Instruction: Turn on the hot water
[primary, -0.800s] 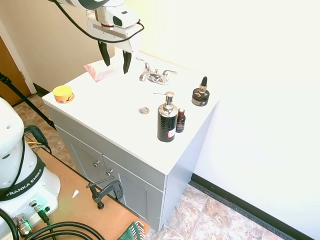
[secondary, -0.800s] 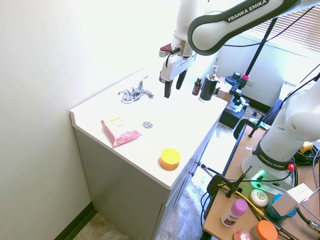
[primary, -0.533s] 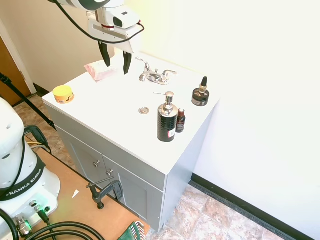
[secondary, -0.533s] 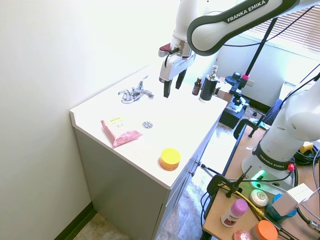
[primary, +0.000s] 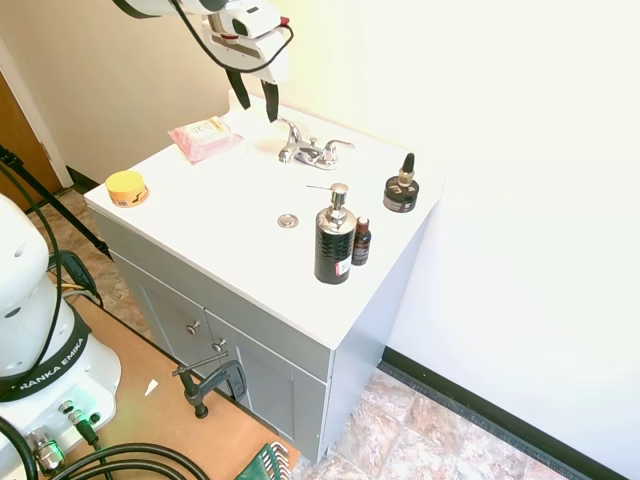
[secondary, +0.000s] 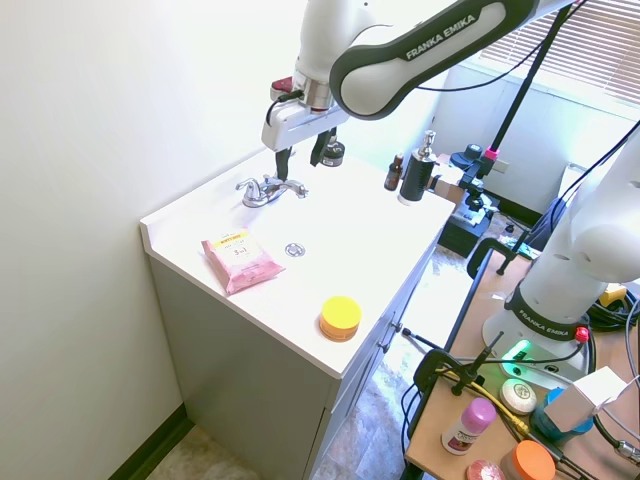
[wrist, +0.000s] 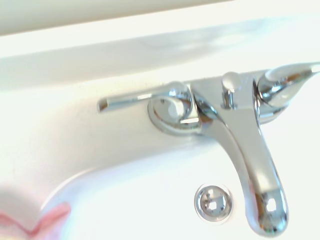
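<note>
The hot water faucet (primary: 312, 152) is small and chrome, with a short spout and two slim levers, at the back of the white vanity top (primary: 230, 200). My gripper (primary: 257, 103) hangs open and empty just above and left of the faucet's left lever. From the other side the gripper (secondary: 297, 162) hovers directly over the faucet (secondary: 268, 189). The wrist view looks down on the faucet: one lever (wrist: 135, 102) points sideways, the spout (wrist: 255, 170) reaches over the drain (wrist: 213, 202), and the other lever (wrist: 285, 82) is at the frame edge.
A pink wipes packet (primary: 204, 138) lies left of the faucet, with a yellow jar (primary: 126, 187) near the front corner. A black soap bottle (primary: 333, 245), a small brown bottle (primary: 361, 242) and a black dropper jar (primary: 401, 190) stand on the right. The wall rises close behind the faucet.
The gripper has moved back toward the wall and over the faucet, from above the basin. It stays open. Nothing on the counter moved.
</note>
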